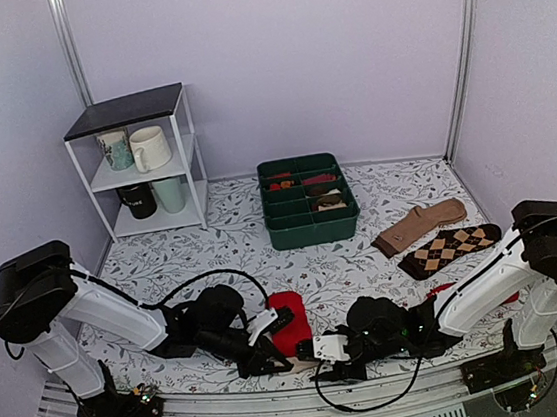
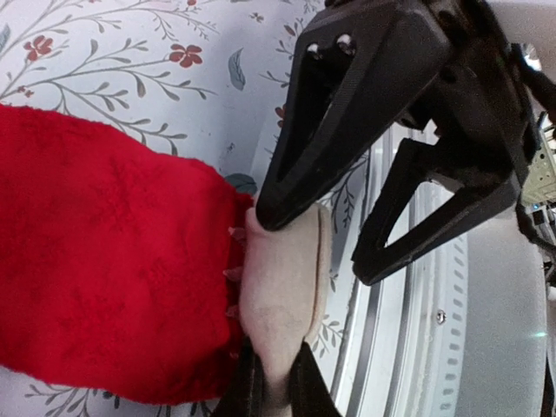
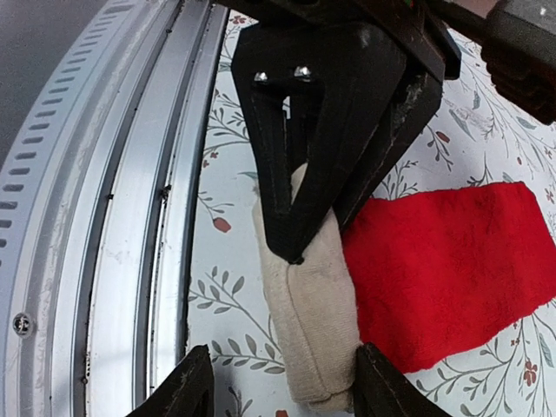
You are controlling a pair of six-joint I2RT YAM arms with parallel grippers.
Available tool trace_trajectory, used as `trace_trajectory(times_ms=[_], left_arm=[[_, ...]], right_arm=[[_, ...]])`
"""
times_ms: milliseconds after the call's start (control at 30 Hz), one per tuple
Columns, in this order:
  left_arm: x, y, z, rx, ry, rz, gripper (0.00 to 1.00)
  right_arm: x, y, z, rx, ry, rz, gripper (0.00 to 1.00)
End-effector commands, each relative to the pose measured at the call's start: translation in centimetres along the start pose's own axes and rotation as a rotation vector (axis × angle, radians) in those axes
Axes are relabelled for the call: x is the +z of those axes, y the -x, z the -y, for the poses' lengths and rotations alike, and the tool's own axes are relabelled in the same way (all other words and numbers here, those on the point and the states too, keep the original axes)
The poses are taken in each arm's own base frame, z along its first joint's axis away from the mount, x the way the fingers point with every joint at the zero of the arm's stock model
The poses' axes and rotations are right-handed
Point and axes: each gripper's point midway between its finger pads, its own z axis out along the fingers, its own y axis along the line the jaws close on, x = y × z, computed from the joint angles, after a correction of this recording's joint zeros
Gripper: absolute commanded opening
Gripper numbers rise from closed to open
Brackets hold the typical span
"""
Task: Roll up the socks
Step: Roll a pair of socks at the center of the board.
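We see the red socks (image 3: 434,278) lying flat on the flowered table (image 1: 212,246), close to its near edge and between the two arms. Their beige end (image 3: 313,330) is turned toward the metal rail (image 3: 113,261) and looks bunched into a thick fold.

The left pincer (image 2: 276,387) is pressed together on this beige end. In its own wrist view the two fingers stand close, with the pale cloth caught between them. In the right wrist view its black tips meet on the upper part of the fold.

The right pincer (image 3: 282,387) is spread. Its two fingers stand on either side of the other part of the same fold. The finger on the red side sits right against the cloth, and the finger on the rail side is clear of it. The red body of the socks stretches away from both pincers toward the middle of the table.

Farther back stands a green compartment tray (image 1: 311,227). To its right lie a tan sock (image 1: 421,224) and a brown argyle sock (image 1: 449,249). A white shelf (image 1: 185,139) with mugs stands at the back left.
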Motion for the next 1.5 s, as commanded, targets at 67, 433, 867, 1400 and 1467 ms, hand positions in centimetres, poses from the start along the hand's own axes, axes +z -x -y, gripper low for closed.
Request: trace_trajectory(times_ms=[67, 433, 867, 1400, 1467], left_arm=[[-0.1, -6.0, -1.7, -0.113, 0.054, -0.180, 0.00], [0.0, -6.1, -1.9, -0.120, 0.046, -0.189, 0.00], [0.1, -6.1, -1.9, -0.119, 0.042, -0.189, 0.00], [0.0, -6.2, -1.7, -0.110, 0.034, -0.185, 0.00], [0.0, -6.1, -1.7, -0.107, 0.034, -0.183, 0.00]], right_arm=[[1.2, 0.6, 0.2, -0.045, -0.022, 0.007, 0.49], [-2.0, 4.1, 0.4, -0.128, -0.119, 0.128, 0.49], [1.4, 1.4, -0.6, -0.088, -0.068, 0.026, 0.48], [1.2, -7.0, -2.6, 0.052, 0.012, -0.287, 0.37], [1.1, -7.7, -2.9, 0.081, 0.022, -0.320, 0.39]])
